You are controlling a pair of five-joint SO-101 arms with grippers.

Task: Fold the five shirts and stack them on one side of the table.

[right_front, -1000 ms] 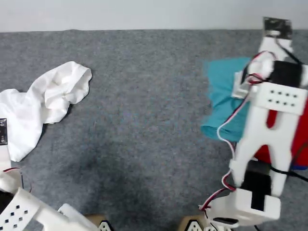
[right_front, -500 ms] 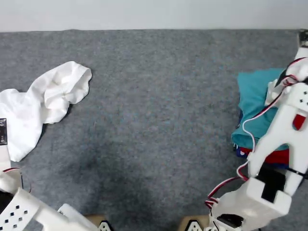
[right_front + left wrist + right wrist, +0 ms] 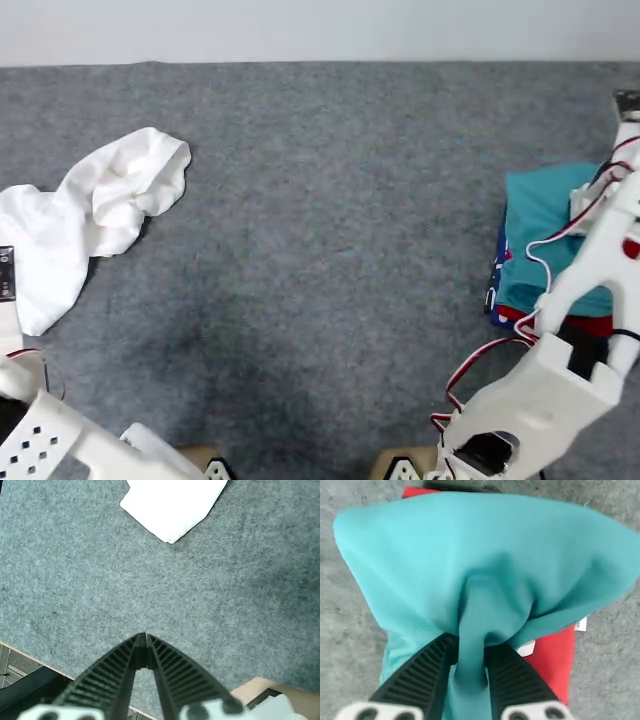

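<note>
High view takes in the grey felt table cover first, then the white shirt, which lies crumpled and unfolded at the far-left edge, well apart from everything else. On the right side sits the stack, with the teal shirt on top and the red shirt showing beneath it at the near edge; a sliver of blue peeps out on the stack's left side. The right arm stands over this pile, and the right gripper is clamped on a raised fold of the teal cloth, which tents up softly around the jaws. The left gripper hangs over bare felt at the near left, its jaws pressed together on nothing, near a corner of the white shirt. All this fabric looks light, limp and prone to slumping, so the white shirt will probably be best taken at a hem or shoulder edge, pinched through both layers, and drawn flat before folding.
</note>
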